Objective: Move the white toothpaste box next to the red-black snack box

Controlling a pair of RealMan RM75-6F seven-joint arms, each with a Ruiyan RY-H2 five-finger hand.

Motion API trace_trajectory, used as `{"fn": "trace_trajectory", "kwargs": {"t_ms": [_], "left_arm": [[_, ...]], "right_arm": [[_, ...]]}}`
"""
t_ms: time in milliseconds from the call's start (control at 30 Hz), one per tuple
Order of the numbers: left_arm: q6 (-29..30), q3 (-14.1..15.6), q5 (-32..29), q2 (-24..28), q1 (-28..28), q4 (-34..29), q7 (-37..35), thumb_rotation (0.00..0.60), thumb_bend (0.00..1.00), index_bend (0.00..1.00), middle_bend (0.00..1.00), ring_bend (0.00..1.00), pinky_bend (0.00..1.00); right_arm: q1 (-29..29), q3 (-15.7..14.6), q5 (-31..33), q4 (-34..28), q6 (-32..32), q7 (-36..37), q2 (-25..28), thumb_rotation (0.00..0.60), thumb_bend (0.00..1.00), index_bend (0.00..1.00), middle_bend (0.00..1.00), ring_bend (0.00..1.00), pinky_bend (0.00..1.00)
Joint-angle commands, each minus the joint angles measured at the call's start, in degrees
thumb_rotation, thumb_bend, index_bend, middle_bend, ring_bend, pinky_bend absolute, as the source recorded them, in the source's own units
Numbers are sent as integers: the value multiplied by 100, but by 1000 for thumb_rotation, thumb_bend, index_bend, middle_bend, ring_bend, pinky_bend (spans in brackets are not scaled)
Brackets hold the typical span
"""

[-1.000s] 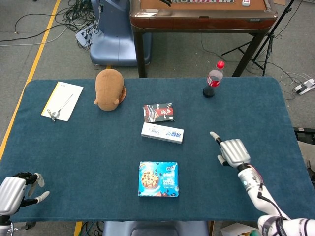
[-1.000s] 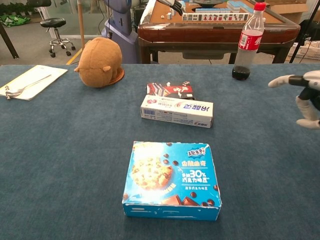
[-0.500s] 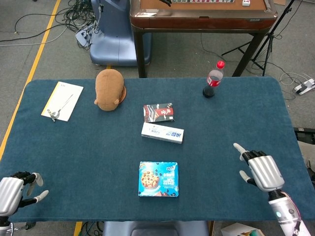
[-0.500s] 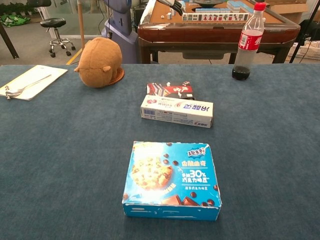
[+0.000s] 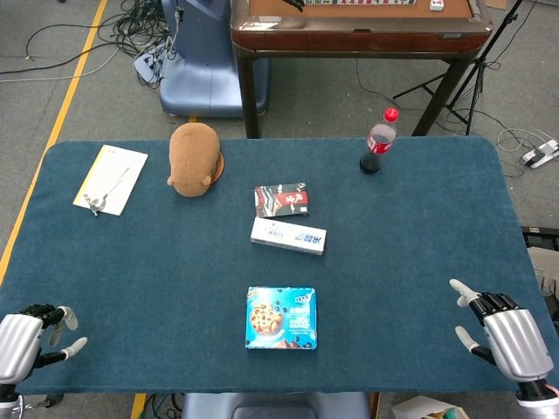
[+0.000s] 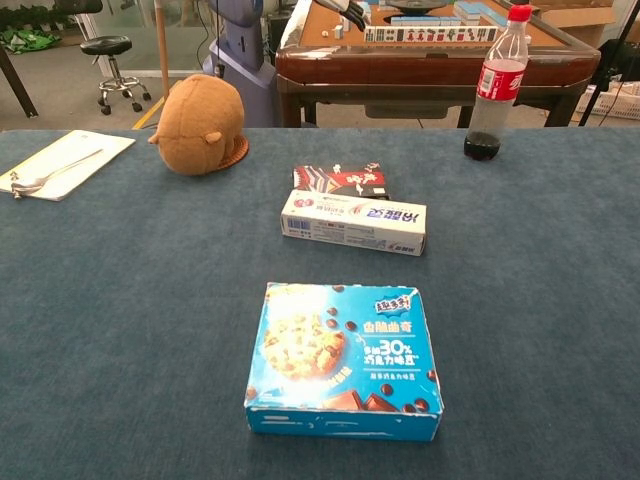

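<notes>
The white toothpaste box lies flat at mid-table, directly in front of the red-black snack box, the two nearly touching. My right hand hovers at the table's near right corner, fingers spread, holding nothing, far from both boxes. At the near left corner my left hand holds nothing, its fingers loosely apart. The chest view shows neither hand.
A blue cookie box lies near the front edge. A brown plush toy sits at the back left, a cola bottle at the back right. A paper with a spoon lies far left.
My right hand has pulled back from mid-right of the table toward the near right corner and left the chest view. The boxes and left hand have not moved.
</notes>
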Motion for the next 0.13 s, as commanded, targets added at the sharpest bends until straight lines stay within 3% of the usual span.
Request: {"fn": "trace_trajectory", "kwargs": {"t_ms": [33, 133], "left_arm": [[-23, -4, 17, -16, -24, -5, 21, 600, 96, 613, 813, 578, 539], [-54, -5, 32, -33, -50, -14, 33, 600, 96, 613, 813, 578, 539]], "right_arm": [[-20, 63, 95, 16, -164, 75, 32, 600, 237, 205, 421, 374, 423], [-24, 114, 146, 18, -301, 98, 42, 600, 239, 206, 421, 374, 423]]}}
